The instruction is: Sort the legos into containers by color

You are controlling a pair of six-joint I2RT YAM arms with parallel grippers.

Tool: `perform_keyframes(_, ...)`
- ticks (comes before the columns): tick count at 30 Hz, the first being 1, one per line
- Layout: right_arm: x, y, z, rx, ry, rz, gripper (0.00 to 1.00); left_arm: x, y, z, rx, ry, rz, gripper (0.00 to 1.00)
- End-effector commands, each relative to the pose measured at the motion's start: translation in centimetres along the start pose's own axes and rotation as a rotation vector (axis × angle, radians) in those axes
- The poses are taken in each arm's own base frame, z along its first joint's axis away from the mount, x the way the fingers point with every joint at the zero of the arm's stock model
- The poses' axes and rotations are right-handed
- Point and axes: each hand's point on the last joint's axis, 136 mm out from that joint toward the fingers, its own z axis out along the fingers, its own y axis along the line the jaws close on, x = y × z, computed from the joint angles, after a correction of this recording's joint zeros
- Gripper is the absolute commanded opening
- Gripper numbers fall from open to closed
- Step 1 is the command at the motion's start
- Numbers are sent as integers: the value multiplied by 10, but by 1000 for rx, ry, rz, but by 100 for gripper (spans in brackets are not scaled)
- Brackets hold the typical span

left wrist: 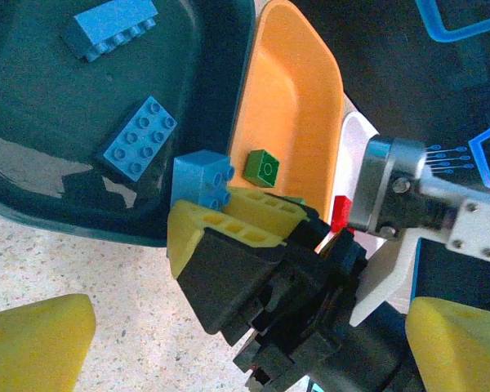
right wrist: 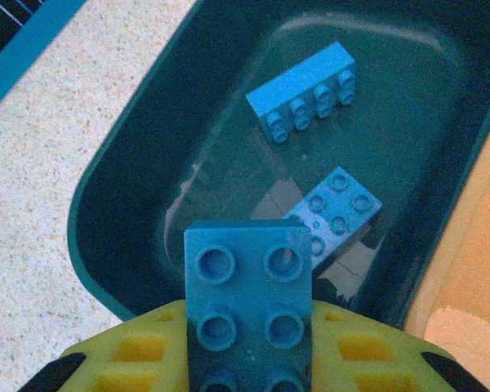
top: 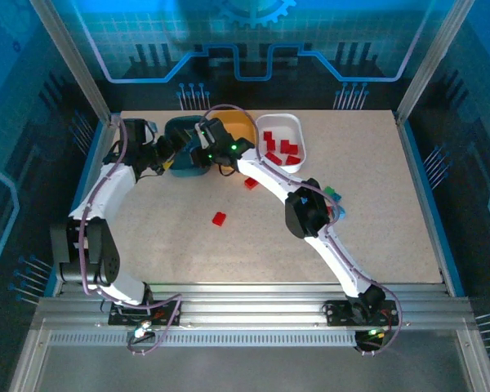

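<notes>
My right gripper (right wrist: 249, 359) is shut on a light blue lego (right wrist: 249, 302) and holds it over the near end of the dark teal container (right wrist: 106, 188). Two more light blue legos (right wrist: 306, 90) (right wrist: 335, 208) lie inside that tub. In the top view the right gripper (top: 198, 153) hangs above the teal container (top: 182, 128), with my left gripper (top: 159, 153) just to its left. The left gripper (left wrist: 245, 327) is open, its yellow fingers (left wrist: 33, 339) spread wide around the right gripper's body. The orange-yellow container (left wrist: 290, 106) holds a green lego (left wrist: 263, 167). The white container (top: 298, 122) holds several red legos.
Two red legos (top: 219, 218) (top: 251, 183) lie loose on the speckled table. Green and blue legos (top: 335, 194) sit beside the right arm's elbow, partly hidden by it. The three tubs stand side by side along the table's far edge.
</notes>
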Motion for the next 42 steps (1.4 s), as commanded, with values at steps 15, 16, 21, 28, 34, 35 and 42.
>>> perform_keyframes(15,-12,-9,-100,190,-36,87,70,0,-7,-6,35,-9,-2,99)
perform_keyframes(16,5,-11,-108,221,-20,124,71,-1,-8,-8,28,-16,-3,99)
perform_keyframes(21,97,3,-128,345,80,171,78,-2,-18,-20,64,-35,-78,99)
perform_keyframes(28,199,37,-119,342,287,151,79,28,-24,-54,116,-34,-109,99)
perform_keyframes(34,230,48,-117,329,340,141,78,96,11,-67,133,32,-91,99)
perform_keyframes(35,233,49,-115,324,351,141,78,104,18,-68,124,46,-88,99)
perform_keyframes(42,230,56,-83,266,355,130,74,138,51,-79,76,63,-74,99)
